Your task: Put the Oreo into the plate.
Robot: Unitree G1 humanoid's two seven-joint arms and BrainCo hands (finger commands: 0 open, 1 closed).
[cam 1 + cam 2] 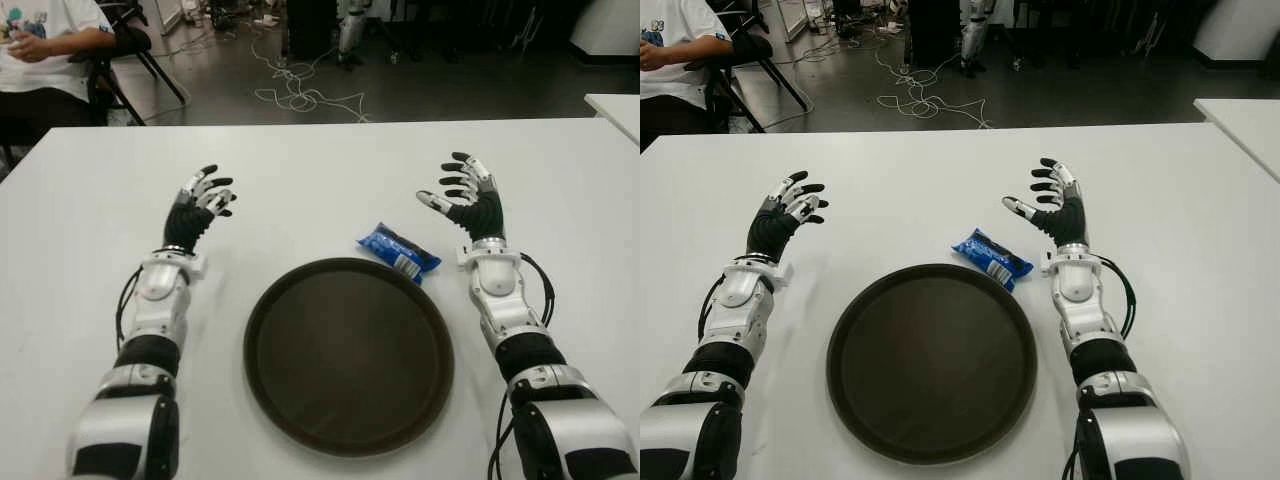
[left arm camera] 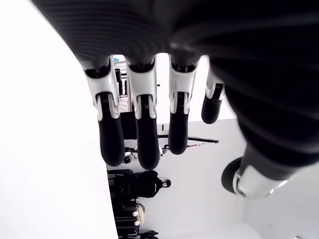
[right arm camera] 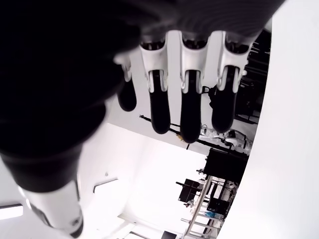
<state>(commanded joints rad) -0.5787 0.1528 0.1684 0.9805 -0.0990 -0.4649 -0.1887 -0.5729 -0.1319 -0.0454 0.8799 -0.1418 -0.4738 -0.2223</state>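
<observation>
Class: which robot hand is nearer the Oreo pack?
The right robot hand; the Oreo pack lies just beside its wrist, while the left robot hand is far across.

At the centre of your frame sits a dark brown plate (image 1: pixel 349 356), plain and unpatterned. Just off its upper right edge you see the Oreo (image 1: pixel 398 251) pack, bright blue with white markings. The worktop (image 1: pixel 90 260) is plain white all over. Each robot hand, the left robot hand (image 1: pixel 199 208) and the right robot hand (image 1: pixel 468 196), shows black palms and fingertips with silver-white finger segments; the forearms below are white banded with black.
</observation>
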